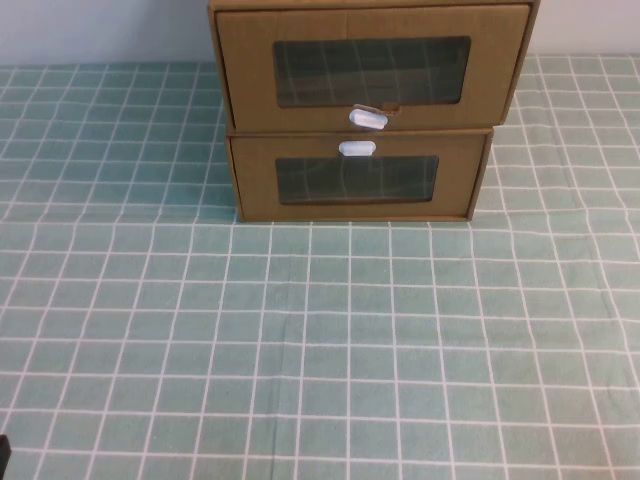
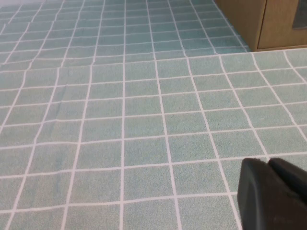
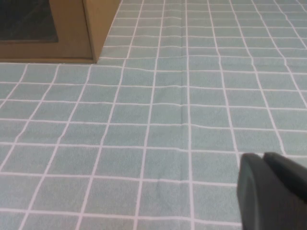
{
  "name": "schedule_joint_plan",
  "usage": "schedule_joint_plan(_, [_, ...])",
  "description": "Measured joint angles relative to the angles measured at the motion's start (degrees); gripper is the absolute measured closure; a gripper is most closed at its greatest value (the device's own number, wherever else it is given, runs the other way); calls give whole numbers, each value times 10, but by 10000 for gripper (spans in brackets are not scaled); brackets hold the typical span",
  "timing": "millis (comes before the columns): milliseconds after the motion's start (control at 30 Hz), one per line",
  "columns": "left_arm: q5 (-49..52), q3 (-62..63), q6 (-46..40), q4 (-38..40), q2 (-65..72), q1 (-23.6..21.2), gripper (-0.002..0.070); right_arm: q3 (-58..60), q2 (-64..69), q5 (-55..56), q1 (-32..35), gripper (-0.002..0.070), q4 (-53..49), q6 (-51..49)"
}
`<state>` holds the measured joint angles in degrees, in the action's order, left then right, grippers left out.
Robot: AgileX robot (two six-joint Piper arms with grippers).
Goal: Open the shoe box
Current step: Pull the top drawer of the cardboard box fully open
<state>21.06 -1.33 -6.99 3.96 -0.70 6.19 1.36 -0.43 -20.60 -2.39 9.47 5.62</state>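
Note:
Two brown cardboard shoe boxes are stacked at the table's far middle. The upper box [image 1: 370,65] has a dark window and a white pull tab [image 1: 368,119]. The lower box [image 1: 358,178] has its own white tab [image 1: 357,149]; both fronts sit flush. A corner of the lower box shows in the left wrist view [image 2: 268,21] and in the right wrist view [image 3: 53,28]. My left gripper [image 2: 266,162] hangs low over the cloth near the front, shut and empty. My right gripper [image 3: 263,156] is likewise shut and empty, far from the boxes.
A green cloth with a white grid [image 1: 320,340] covers the whole table. A pale wall runs behind the boxes. A small dark piece of the left arm [image 1: 3,455] shows at the front left corner of the high view.

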Motion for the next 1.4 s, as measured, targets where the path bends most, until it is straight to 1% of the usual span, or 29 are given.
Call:
schedule_joint_plan(867, [-9,-1,0,0,0,0,680,0,0,0,0,690,0,0])
schedule_joint_plan(1000, [-19,-1,0,0,0,0,680,0,0,17,0,689,0,0])
schedule_joint_plan(1233, [-101,-1,2,0,0,0,680,0,0,128,0,689,0,0])
schedule_joint_plan(1400, [-241,-1,19,0,0,0,680,0,0,246,0,690,2,0])
